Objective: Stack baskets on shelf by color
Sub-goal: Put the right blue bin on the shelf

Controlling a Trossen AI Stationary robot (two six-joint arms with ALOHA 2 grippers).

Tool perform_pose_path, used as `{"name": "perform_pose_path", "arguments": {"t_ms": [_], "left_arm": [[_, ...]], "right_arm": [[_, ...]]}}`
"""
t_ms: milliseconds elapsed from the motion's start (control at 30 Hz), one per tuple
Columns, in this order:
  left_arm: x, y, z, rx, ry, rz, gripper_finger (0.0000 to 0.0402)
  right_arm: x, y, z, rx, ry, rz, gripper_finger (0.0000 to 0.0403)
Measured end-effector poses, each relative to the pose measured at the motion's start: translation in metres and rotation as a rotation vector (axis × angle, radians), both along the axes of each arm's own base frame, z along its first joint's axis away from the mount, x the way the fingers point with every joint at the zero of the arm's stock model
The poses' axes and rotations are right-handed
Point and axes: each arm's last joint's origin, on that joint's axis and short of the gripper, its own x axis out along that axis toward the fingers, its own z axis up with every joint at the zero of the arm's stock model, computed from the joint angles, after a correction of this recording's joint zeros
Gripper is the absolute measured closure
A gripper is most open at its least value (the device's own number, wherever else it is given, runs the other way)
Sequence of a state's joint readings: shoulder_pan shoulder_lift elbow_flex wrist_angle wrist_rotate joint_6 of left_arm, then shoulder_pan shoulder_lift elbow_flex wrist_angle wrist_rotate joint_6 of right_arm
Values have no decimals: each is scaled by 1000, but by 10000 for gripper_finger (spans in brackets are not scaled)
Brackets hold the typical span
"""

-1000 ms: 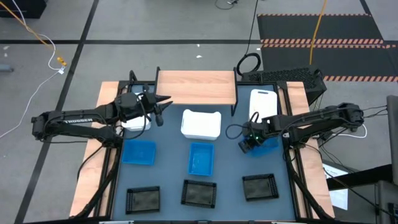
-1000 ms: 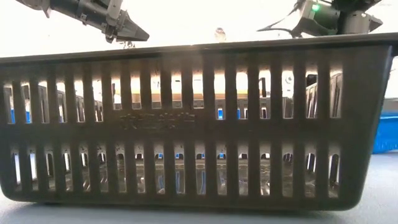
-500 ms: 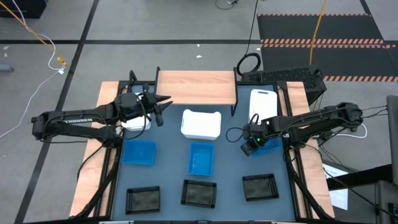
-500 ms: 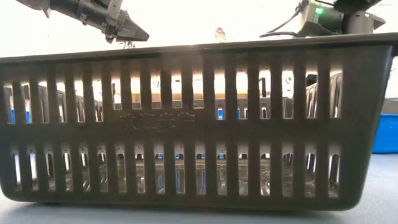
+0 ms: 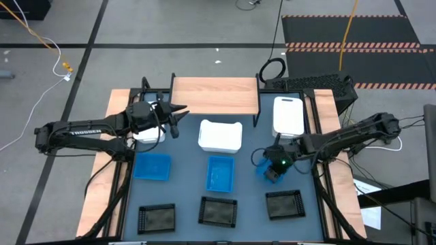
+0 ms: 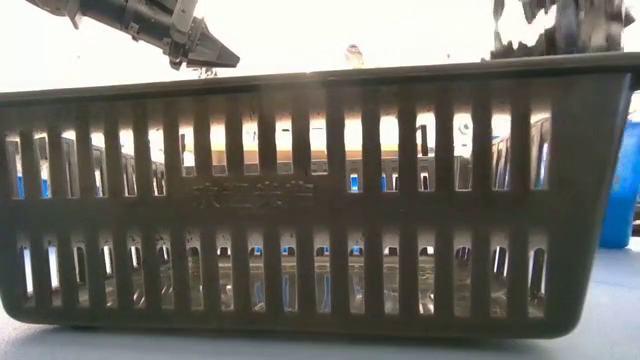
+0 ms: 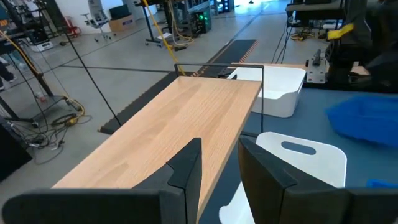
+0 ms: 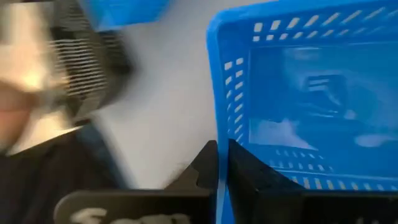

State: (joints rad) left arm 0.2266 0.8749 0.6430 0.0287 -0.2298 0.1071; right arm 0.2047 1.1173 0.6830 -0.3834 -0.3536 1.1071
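My right gripper (image 5: 274,169) is shut on a blue basket (image 8: 311,93) over the mat's right half; in the high view the arm hides most of that basket (image 5: 264,173). Two other blue baskets (image 5: 152,166) (image 5: 220,173) rest on the mat. A row of three black baskets (image 5: 218,211) lies along the near edge. White baskets sit at the centre (image 5: 220,135), at the right (image 5: 288,116) and under my left arm (image 5: 145,135). The bare wooden shelf (image 5: 214,95) stands at the far side. My left gripper (image 7: 219,168) hovers open by the shelf's left end. My right gripper pinches the blue basket's rim (image 8: 216,127) along one side wall, with one finger inside the basket and one outside. In the low view the basket (image 6: 620,180) stands tall, as if tipped. Whether its lower part touches the mat I cannot tell.
A black basket (image 6: 300,200) fills the low view just in front of the camera. Wooden strips (image 5: 116,136) flank the dark mat (image 5: 184,187). A large black box-like object lies behind the right white basket.
My right gripper has shut on the blue basket's rim. It has then moved toward the table's near edge and a little left, drawing the basket along. In the low view the basket now stands taller than before.
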Motion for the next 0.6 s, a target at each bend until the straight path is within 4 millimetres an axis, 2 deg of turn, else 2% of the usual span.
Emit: {"name": "perform_pose_path", "arguments": {"t_ms": [167, 300, 367, 467, 600], "left_arm": [[0, 0, 0, -2, 0, 1, 295], [0, 0, 0, -1, -4, 1, 295], [0, 0, 1, 9, -5, -1, 295], [0, 0, 2, 27, -13, -5, 295], [1, 0, 3, 88, 3, -16, 295]], "right_arm": [[13, 8, 24, 92, -284, 50, 398], [20, 4, 47, 42, -430, 99, 399], [25, 0, 62, -41, -507, 136, 399], [31, -5, 96, -183, -685, 207, 399], [31, -15, 147, -506, -835, 294, 399]]}}
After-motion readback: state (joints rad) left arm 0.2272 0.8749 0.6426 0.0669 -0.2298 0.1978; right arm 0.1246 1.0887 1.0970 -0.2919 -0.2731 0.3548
